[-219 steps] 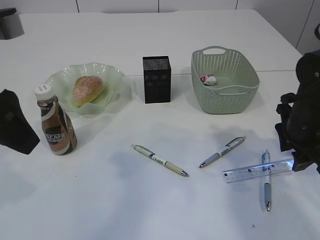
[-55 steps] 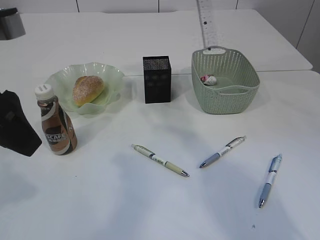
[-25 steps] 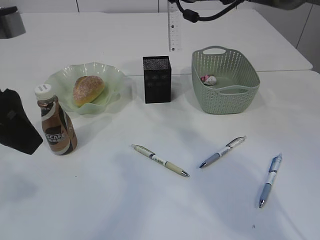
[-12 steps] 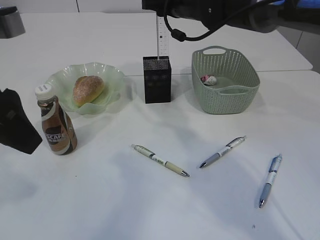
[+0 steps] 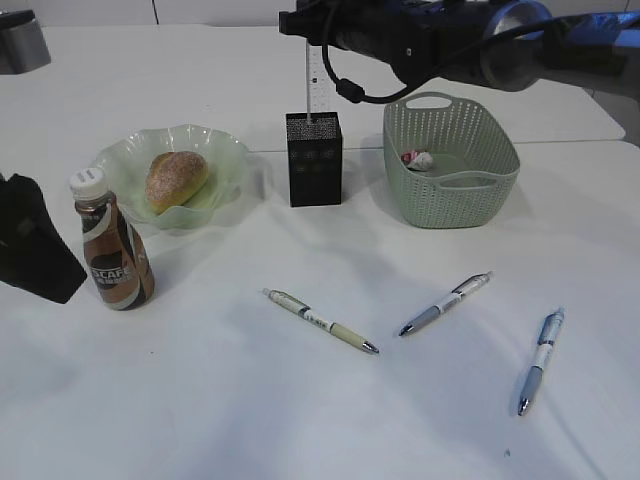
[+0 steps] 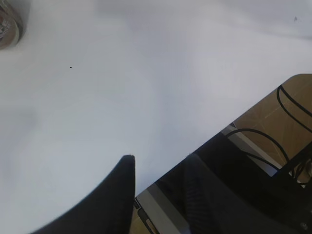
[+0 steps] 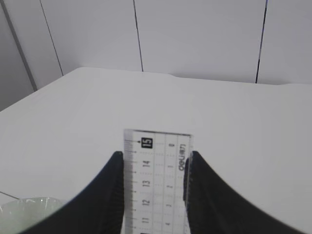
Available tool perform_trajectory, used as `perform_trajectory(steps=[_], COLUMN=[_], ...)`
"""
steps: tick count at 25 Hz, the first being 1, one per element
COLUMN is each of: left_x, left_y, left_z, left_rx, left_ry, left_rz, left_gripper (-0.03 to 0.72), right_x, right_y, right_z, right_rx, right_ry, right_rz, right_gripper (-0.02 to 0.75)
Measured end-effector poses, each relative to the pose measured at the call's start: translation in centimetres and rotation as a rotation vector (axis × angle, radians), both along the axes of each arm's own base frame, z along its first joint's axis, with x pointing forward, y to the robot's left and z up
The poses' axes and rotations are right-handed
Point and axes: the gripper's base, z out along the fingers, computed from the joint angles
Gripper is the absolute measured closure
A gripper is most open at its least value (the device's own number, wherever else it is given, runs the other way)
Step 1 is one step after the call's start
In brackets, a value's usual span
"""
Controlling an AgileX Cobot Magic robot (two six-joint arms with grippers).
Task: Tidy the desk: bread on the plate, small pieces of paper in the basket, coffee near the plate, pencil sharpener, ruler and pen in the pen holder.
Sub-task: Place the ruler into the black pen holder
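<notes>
Right claw (image 7: 152,192): clamped across the width of the ruler (image 5: 312,82), holding it upright, lower end at or just inside the mouth of the pen holder (image 5: 314,159).
Left claw (image 6: 158,190): fingers apart, nothing between them; parked well above the left edge of the surface (image 5: 250,400).
Step in hand: ruler going into the holder, by my reading; not yet let go.
Done – bread (image 5: 175,180): one bun, lying in the plate (image 5: 120,160).
Done – coffee (image 5: 111,245): one bottle, upright, just beside the plate's near rim.
Done – paper: one crumpled piece (image 5: 417,159) inside the basket (image 5: 450,200); no loose scraps seen on the surface.
Left – pens: three on the surface, well apart from the holder; olive one (image 5: 320,321) centre, grey one (image 5: 445,302) to its right, blue one (image 5: 540,360) far right.
Left – pencil sharpener: none found in any view; cannot tell where it was.
Progress: roughly past halfway, judged by what lay sorted.
</notes>
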Motion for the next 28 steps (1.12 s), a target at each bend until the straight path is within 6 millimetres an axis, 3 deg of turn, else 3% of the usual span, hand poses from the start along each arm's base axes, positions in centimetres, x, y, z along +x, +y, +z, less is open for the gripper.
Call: perform_trajectory(steps=[5, 13, 28], left_x=[0.1, 0.2, 0.4], left_y=[0.1, 0.2, 0.1], left_z=[0.0, 0.0, 0.0], left_rx=[0.012, 0.019, 0.011], left_ry=[-0.016, -0.021, -0.042], left_rz=[0.001, 0.001, 0.006], left_gripper=[0.449, 0.448, 0.449], right_x=[0.3, 1.1, 1.2], right_y=[0.1, 0.5, 0.5], right_z=[-0.8, -4.4, -5.0], right_rx=[0.008, -0.005, -0.017], right_ry=[-0.021, -0.004, 0.023], right_rz=[0.003, 0.009, 0.008], right_gripper=[0.451, 0.451, 0.451])
